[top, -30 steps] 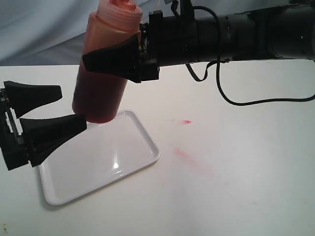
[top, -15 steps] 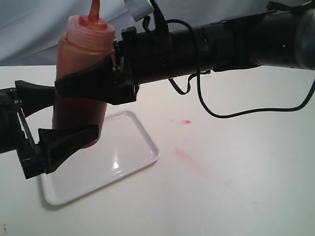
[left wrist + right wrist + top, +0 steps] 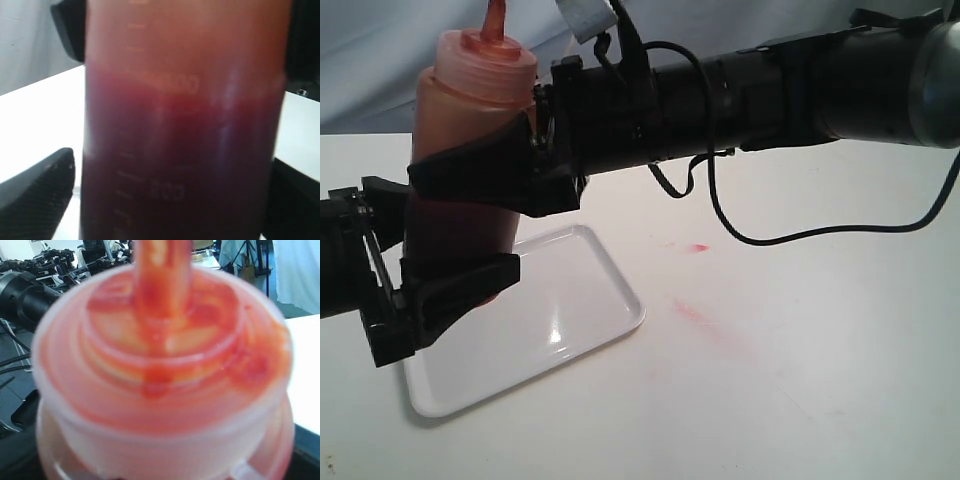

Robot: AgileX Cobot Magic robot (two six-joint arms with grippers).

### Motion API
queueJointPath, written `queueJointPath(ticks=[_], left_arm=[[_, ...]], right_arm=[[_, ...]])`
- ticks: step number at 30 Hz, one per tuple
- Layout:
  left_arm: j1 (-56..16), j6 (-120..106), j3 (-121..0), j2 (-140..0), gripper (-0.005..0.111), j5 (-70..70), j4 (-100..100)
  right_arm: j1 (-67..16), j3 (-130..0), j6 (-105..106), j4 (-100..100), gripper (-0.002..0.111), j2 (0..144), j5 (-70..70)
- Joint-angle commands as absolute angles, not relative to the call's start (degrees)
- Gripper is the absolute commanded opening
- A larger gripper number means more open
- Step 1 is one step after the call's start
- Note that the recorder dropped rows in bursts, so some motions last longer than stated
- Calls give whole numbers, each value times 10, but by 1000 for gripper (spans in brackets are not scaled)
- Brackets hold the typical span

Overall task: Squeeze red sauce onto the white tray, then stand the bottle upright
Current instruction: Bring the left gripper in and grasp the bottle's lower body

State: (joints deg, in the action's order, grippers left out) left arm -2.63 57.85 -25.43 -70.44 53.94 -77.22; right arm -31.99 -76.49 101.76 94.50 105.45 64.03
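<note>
The orange-tinted bottle (image 3: 470, 95) stands nearly upright in the air over the left end of the white tray (image 3: 590, 290), its red nozzle (image 3: 496, 20) pointing up. My right gripper (image 3: 455, 185) reaches in from the right and is shut on the bottle's middle. My left gripper (image 3: 435, 240) stands open with one finger on each side of the bottle's dark lower half (image 3: 185, 125). One finger (image 3: 35, 195) shows a thin gap to the bottle wall. The right wrist view is filled by the smeared bottle cap (image 3: 160, 365). No drops of red sauce show on the tray.
Faint pinkish stains mark the white table to the right of the tray: a small spot (image 3: 698, 247) and a longer smear (image 3: 698, 316). A black cable (image 3: 790, 235) hangs from the right arm over the table.
The right gripper has carried the bottle left and downward, turning it more upright, so that it now sits between the left gripper's fingers. The left fingers have narrowed around it.
</note>
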Motion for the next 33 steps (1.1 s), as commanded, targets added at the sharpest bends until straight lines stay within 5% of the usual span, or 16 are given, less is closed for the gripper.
queueJointPath(ticks=[1,9,14,19,24,33], left_arm=[[-29,583,-256,-718,74,567,-776],[-29,582,-256,-735,68,563,-781],[-29,582,-256,-735,45,571,-785],[-29,574,-256,-735,0,589,-790],[-29,566,-256,-729,0,598,-787],[-29,840,-310,-577,0,410,-999]], right_arm=[[-321,-768,1015,989,0,1043,668],[-332,-768,1015,991,0,1043,674],[-340,-768,1015,982,0,1043,672],[-340,-768,1015,974,0,1043,670],[-340,-768,1015,965,0,1043,665],[-341,-768,1015,965,0,1059,593]])
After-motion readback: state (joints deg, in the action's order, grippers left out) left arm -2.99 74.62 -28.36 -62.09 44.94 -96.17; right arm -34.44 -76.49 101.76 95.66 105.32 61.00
